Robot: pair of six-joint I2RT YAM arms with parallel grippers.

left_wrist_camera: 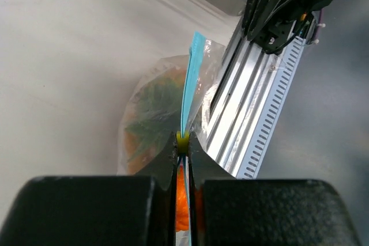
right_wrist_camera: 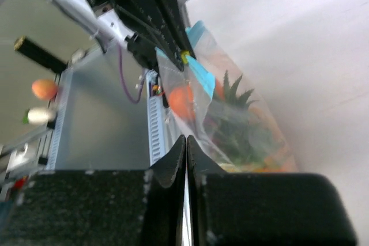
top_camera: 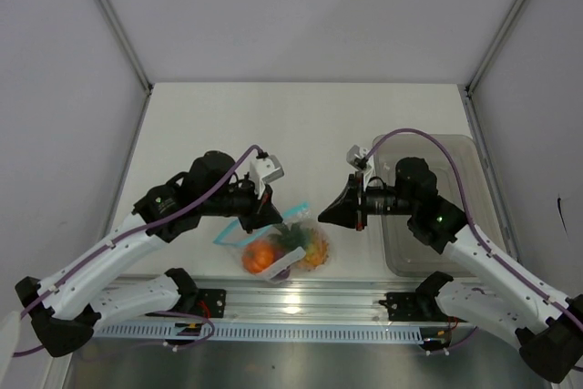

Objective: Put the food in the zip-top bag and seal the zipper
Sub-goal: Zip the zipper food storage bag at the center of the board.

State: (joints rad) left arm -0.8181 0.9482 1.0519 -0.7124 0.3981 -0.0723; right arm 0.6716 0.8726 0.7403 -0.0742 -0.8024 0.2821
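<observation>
The clear zip-top bag lies near the table's front edge with the food inside: a lumpy orange piece and a pineapple whose green crown shows through the plastic. My left gripper is shut on the teal-blue zipper; a small yellow bit sits at its fingertips. My right gripper is shut at the bag's right edge, and the clear plastic stops just short of its fingertips. The magenta and red-orange pieces can be picked out.
A grey translucent bin stands at the right, under my right arm. The aluminium rail with both arm bases runs along the front edge, just in front of the bag. White walls enclose the table's back and sides.
</observation>
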